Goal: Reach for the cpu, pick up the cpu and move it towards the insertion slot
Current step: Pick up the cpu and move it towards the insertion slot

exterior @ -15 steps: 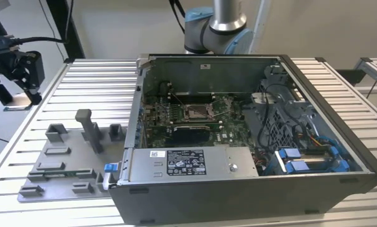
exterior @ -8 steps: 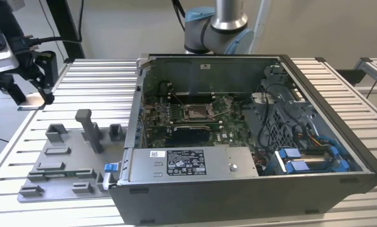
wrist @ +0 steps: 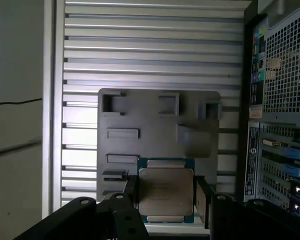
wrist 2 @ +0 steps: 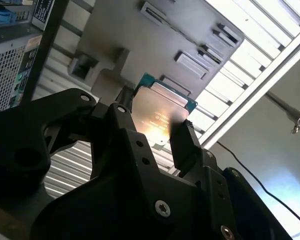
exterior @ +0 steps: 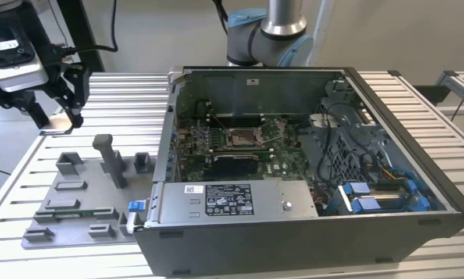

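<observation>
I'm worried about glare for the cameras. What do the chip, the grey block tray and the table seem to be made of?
The chip looks like a brushed metal lid, with glare on it, over a green board edge. The tray is probably matte grey plastic: no reflections. The table seems ribbed aluminium, with bright highlights.

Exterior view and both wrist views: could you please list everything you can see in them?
table: one, silver slats, under everything.
case: one, dark grey, open, on the table at the exterior view's right.
insertion slot: one, silver frame with a dark centre, inside the case.
fixture plate: one, grey, on the table at the exterior view's left.
cpu: one, silver-grey top, held above the table.
arm: one, silver and blue, behind the case.
gripper: one, black, shut on the cpu.
</observation>
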Available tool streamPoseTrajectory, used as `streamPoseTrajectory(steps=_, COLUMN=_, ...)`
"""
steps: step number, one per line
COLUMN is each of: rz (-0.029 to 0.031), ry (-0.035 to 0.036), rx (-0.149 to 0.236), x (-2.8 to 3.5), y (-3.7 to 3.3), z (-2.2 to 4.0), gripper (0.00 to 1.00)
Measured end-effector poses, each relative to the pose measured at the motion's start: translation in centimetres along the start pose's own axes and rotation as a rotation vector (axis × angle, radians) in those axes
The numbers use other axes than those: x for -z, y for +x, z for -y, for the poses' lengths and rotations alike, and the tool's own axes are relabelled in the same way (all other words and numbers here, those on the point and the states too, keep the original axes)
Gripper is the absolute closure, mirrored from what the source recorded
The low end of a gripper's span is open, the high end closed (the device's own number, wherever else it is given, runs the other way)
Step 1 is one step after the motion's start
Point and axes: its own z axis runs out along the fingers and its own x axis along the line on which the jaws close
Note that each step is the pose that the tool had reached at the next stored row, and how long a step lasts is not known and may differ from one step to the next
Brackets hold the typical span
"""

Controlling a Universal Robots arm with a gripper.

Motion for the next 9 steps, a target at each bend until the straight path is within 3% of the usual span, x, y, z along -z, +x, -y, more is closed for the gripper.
streamPoseTrajectory(steps=9, rz=-0.0001, ry=0.0001, rx=0.0, x=-0.01, y=-2.56, z=0.04, gripper=1.0)
